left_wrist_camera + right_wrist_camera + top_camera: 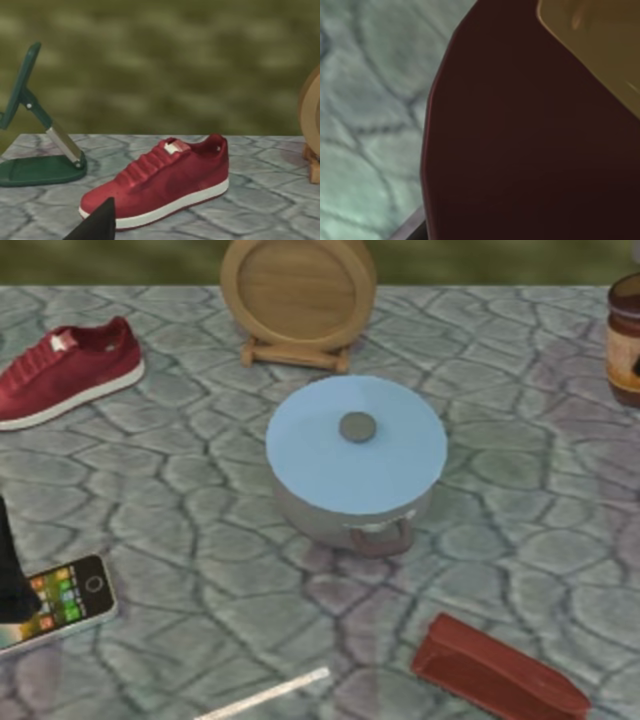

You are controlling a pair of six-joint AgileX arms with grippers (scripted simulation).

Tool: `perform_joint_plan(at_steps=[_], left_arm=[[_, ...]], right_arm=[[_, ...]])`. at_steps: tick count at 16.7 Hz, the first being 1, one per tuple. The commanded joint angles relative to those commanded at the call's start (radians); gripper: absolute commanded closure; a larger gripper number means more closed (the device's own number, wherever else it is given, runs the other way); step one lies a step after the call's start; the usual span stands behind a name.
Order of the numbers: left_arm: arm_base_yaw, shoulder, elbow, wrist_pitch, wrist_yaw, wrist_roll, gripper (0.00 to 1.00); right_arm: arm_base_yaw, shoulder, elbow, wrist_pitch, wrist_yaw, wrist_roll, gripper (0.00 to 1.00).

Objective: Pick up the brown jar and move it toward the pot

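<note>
The brown jar (626, 340), dark glass with an orange-yellow label, stands at the far right edge of the top view, to the right of the pot and apart from it. The pot (356, 460) sits mid-table, grey, with a flat light-blue lid, a grey knob and its handle towards the near edge. In the right wrist view the jar (530, 150) fills almost everything, so my right gripper is close against it; the top view shows only a sliver of that gripper. My left arm (8, 575) is parked at the left edge, with one dark fingertip (100, 222) showing far off-centre.
A red shoe (65, 370) lies at the back left and a round wooden plate on a stand (298, 290) behind the pot. A phone (55, 605), a white strip (265, 695) and a red wedge-shaped object (500, 670) lie along the front. A green stand (35, 150) is beyond the shoe.
</note>
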Motion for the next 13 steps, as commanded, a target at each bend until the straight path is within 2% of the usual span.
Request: perform_joint_plan(at_steps=[3,6,9,13], left_arm=[[0.0,0.0,0.0,0.0,0.0,0.0,0.0],[0.0,0.0,0.0,0.0,0.0,0.0,0.0],[0.0,0.0,0.0,0.0,0.0,0.0,0.0],[0.0,0.0,0.0,0.0,0.0,0.0,0.0]], right_arm=[[0.014,-0.006,-0.034,0.021,0.013,0.034,1.0],[0.065,-0.044,-0.144,0.112,0.061,0.151,1.0],[0.142,-0.114,-0.304,0.262,0.134,0.332,1.0],[0.264,-0.237,-0.563,0.507,0.253,0.627,1.0]])
